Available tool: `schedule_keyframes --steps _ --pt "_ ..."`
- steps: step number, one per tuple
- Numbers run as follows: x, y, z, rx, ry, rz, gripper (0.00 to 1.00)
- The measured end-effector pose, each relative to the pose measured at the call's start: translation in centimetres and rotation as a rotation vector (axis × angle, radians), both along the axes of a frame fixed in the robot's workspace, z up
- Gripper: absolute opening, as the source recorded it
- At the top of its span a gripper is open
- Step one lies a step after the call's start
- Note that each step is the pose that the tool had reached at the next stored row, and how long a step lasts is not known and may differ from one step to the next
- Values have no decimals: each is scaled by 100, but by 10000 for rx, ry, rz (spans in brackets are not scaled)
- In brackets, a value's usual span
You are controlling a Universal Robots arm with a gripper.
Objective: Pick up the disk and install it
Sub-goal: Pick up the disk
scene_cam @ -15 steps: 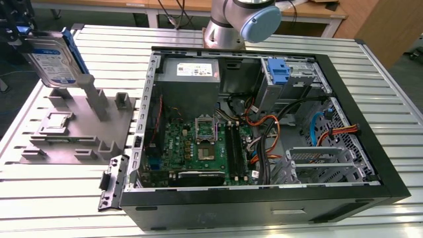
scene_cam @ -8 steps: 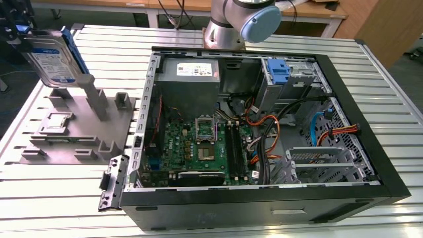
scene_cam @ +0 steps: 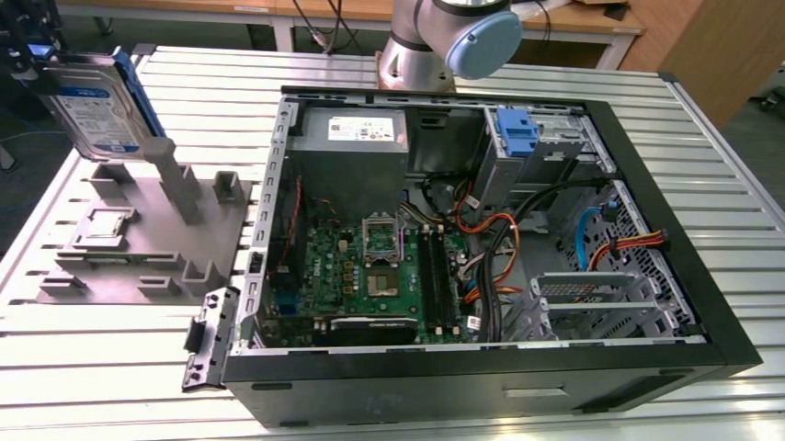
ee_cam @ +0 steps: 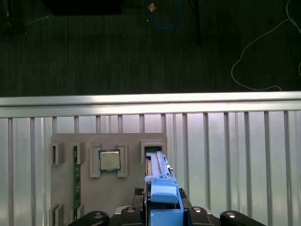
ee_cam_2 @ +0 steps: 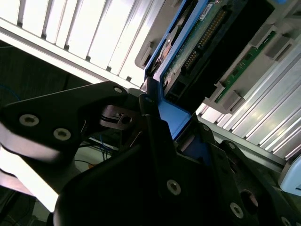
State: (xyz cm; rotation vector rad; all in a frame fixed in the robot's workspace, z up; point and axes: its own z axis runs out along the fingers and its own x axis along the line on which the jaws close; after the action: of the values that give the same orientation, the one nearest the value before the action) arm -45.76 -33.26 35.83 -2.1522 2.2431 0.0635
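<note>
While the tool [ee_cam: 164,213] sits clamped on its blue carrier edge, the disk [scene_cam: 94,103] hangs upright at the exterior view's left, label toward the cam, over the grey fixture [scene_cam: 135,234] on the counter [scene_cam: 110,367]. Looks clear of its slot, tho hard to be sure. In the first wrist view, a CPU [ee_cam: 109,160] lies in a fixture pocket near that slot. Open PC case [scene_cam: 429,386] sits well apart, toward the exterior view's right.
</note>
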Motion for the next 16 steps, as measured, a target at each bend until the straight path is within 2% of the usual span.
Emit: schedule_keyframes --steps 16 --pt "0 0 45 0 0 0 37"
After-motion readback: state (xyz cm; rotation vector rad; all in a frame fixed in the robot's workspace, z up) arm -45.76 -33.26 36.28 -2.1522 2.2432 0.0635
